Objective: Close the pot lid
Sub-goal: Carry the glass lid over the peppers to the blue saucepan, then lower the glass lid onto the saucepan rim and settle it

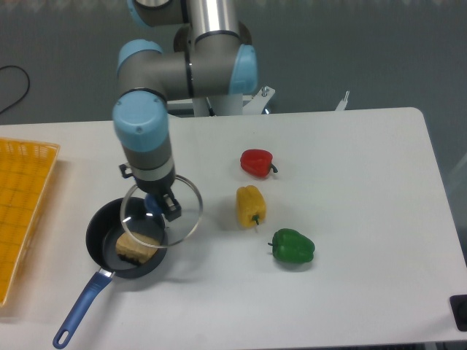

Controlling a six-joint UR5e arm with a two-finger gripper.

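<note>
The dark pot (102,233) sits at the front left of the table, its long blue handle (79,317) pointing toward the front edge. A tan block of food (137,248) lies inside it. My gripper (158,205) points down and is shut on the blue knob of the glass pot lid (186,211). The lid hangs roughly level above the pot's right rim, offset to the right, overlapping only part of the pot's opening. The knob is mostly hidden by the fingers.
A yellow basket (22,211) stands at the left edge. A red pepper (257,162), a yellow pepper (250,205) and a green pepper (292,246) lie right of the pot. The arm's base stands at the back of the table.
</note>
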